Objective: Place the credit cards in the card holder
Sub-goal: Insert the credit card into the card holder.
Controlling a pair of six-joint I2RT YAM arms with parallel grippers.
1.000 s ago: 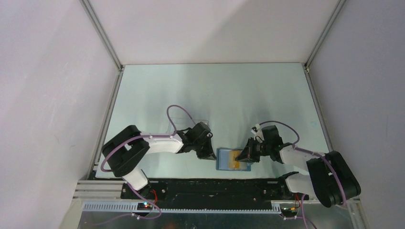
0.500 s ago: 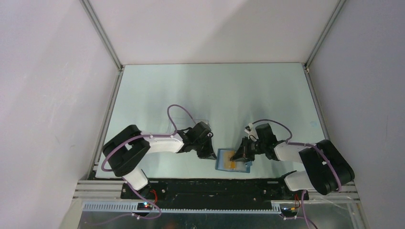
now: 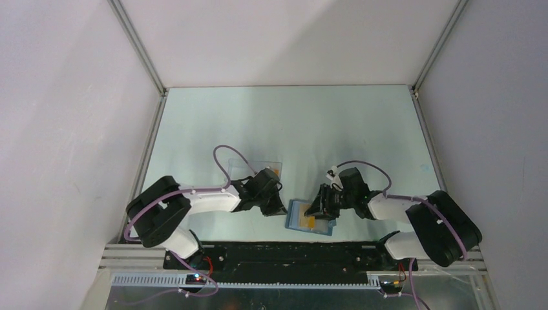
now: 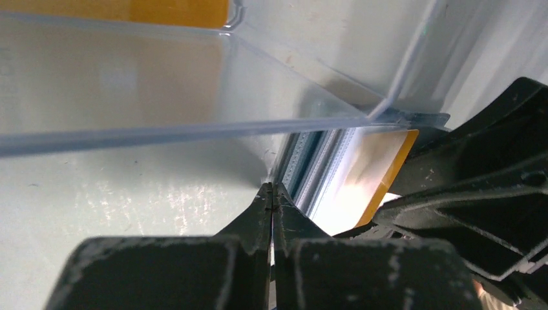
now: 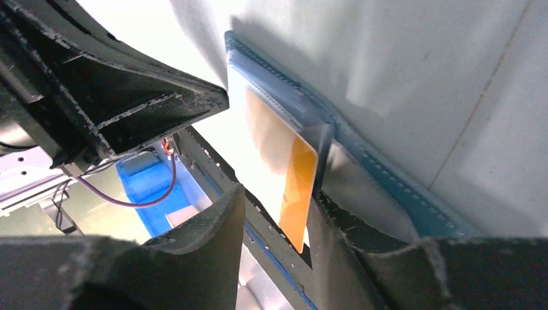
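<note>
Orange card (image 5: 292,187), half into the blue card holder (image 3: 311,218) lying on the desk (image 3: 291,129), had slid deeper over the last second, the right gripper (image 5: 274,213) now releasing it while the left gripper (image 4: 272,200), fully closed, pinned the holder's edge.

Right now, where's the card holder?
In the top view, the card holder lies open at the table's near edge, between the left gripper and right gripper.

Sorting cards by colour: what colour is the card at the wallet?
Orange, glare washing part of it pale; the card shows best in the right wrist view.
</note>
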